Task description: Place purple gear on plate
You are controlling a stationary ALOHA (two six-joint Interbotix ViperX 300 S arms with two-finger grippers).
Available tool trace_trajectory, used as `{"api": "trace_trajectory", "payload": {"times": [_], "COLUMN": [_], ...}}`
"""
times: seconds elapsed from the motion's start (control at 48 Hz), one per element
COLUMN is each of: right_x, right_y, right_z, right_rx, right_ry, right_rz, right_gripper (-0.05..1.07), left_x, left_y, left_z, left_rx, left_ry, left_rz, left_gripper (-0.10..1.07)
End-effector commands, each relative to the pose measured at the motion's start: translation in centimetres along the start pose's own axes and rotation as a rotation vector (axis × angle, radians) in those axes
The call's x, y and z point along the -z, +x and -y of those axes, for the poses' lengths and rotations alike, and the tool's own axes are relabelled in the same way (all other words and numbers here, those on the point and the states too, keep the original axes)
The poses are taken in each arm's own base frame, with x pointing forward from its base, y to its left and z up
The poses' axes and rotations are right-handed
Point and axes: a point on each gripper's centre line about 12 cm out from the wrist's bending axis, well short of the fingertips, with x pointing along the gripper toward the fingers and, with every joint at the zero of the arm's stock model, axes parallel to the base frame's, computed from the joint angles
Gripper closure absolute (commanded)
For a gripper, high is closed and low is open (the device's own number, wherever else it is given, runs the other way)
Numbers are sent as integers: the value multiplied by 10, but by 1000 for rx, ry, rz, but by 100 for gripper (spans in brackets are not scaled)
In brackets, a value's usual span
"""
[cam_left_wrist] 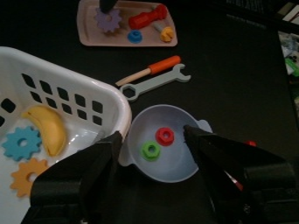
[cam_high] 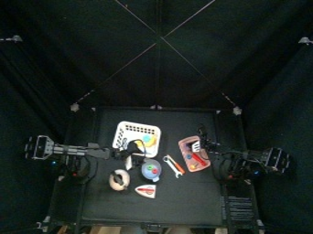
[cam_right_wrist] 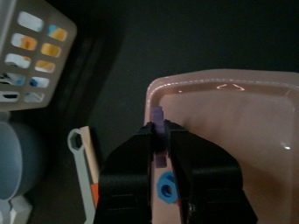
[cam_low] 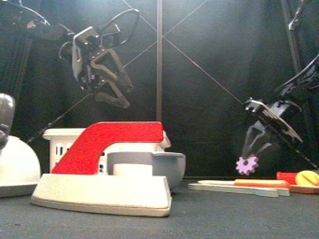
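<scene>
While clamped between the jaws of the right end effector (cam_right_wrist: pixel 159 140), the purple gear (cam_low: pixel 248 165) hangs just above the red tray (cam_right_wrist: pixel 233 131), clear of the table (cam_low: pixel 225 215). The bowl (cam_left_wrist: pixel 163 144), well apart toward the middle, holds small rings. Left end effector (cam_left_wrist: pixel 162 156): jaws spread wide above the bowl, empty.

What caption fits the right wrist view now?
Right gripper pinching the flat purple gear edge-on above the pink-red rectangular tray.
</scene>
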Motion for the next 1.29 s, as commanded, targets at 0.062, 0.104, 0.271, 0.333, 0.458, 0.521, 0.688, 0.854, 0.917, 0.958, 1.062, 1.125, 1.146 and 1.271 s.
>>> {"api": "trace_trajectory", "payload": {"times": [0.062, 0.104, 0.271, 0.333, 0.458, 0.521, 0.688, 0.854, 0.917, 0.958, 1.062, 1.125, 1.146, 1.271], "right_x": [-6, -5, -5, -4, -4, -5, -5, -6, -7, -8, -11, -13, -13, -15], "right_y": [4, 5, 7, 7, 7, 7, 7, 7, 7, 7, 8, 8, 9, 13], "right_z": [-4, -3, -3, -2, -2, -3, -3, -4, -5, -6, -10, -12, -13, -16], "right_rx": [-5, 1, 4, 5, 5, 4, 4, 3, 1, -1, -11, -16, -17, -17], "right_ry": [0, 0, -6, -6, -4, -5, -6, -6, -7, -9, -14, -18, -21, -41], "right_rz": [8, 2, -3, -4, -4, -3, -3, 0, 1, 3, 10, 13, 13, 8], "right_gripper": [52, 52, 48, 46, 38, 35, 26, 24, 24, 24, 24, 24, 24, 24], "left_x": [-8, -7, -7, -7, -6, -6, -4, -4, -4, -4, -5, -5, -4, -5], "left_y": [-3, -3, -3, -3, -2, -2, -2, -2, -2, -2, -2, -2, -2, -2], "left_z": [1, 1, 1, 1, 0, 0, 0, 0, 0, 0, -1, -1, -1, -1], "left_rx": [5, 5, 5, 5, 4, 4, 4, 4, 2, 2, 1, 0, 0, 0], "left_ry": [-2, -2, -2, -2, -5, -5, -11, -14, -15, -15, -15, -16, -16, -16], "left_rz": [28, 27, 27, 27, 25, 25, 19, 21, 20, 20, 21, 22, 20, 22], "left_gripper": [4, 4, 4, 4, 4, 4, 4, 4, 4, 4, 4, 4, 4, 4]}}
